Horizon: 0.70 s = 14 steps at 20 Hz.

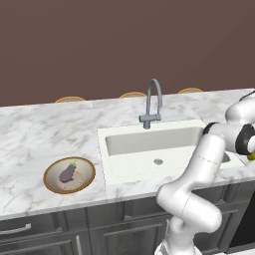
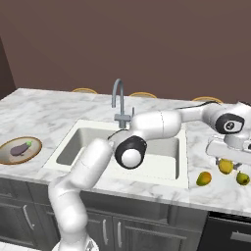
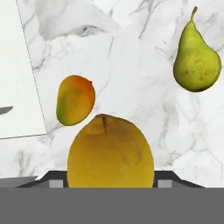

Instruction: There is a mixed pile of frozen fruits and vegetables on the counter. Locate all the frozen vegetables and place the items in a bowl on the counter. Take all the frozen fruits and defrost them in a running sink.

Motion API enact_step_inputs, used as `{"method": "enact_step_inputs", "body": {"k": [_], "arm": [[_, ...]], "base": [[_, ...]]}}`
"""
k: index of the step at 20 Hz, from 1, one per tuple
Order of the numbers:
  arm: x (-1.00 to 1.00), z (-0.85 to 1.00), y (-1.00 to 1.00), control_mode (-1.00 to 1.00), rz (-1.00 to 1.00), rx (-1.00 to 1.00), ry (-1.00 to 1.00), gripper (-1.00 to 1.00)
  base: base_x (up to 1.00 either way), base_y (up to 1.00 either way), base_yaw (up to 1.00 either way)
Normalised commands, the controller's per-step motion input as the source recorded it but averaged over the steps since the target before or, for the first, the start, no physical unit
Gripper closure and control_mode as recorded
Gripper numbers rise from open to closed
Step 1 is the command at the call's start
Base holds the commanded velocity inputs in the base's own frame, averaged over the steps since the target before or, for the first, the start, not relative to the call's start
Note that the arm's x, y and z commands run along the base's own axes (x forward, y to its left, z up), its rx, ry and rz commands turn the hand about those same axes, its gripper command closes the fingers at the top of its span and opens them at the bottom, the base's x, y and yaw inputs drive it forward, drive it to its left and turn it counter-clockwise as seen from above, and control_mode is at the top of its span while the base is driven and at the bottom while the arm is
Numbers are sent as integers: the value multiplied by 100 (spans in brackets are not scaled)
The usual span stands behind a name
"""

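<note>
My gripper [image 2: 226, 160] hangs over the counter [image 2: 44, 115] right of the sink [image 2: 83, 147], shut on a rounded yellow-orange vegetable [image 3: 110, 151] that hides most of the fingers in the hand view. On the marble beyond it lie two frozen fruits, a yellow-orange oval one [image 3: 75, 99] and a green pear-shaped one [image 3: 196, 61]. Both also appear in the right base view, the oval fruit [image 2: 204, 178] left of the pear-shaped fruit [image 2: 242, 178]. Far left, the bowl [image 1: 50, 182] holds the purple eggplant [image 1: 68, 173].
A tall grey gooseneck tap [image 1: 153, 99] stands behind the white basin, and my own arm reaches across the basin's right side. Three thin tan-rimmed discs [image 1: 69, 99] line the counter's back edge. Dark cabinets [image 1: 45, 234] run below the slab.
</note>
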Motion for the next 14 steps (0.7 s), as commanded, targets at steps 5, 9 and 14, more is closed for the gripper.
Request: {"method": "enact_step_inputs", "body": {"k": [5,9,14], "arm": [[-84,13,99,-100,0,-2,-9,100],[-44,14,100,-100,0,-3,-6,100],[-14,12,100,-100,0,-3,1,100]], "base": [[0,0,0],[0,0,0],[0,0,0]]}}
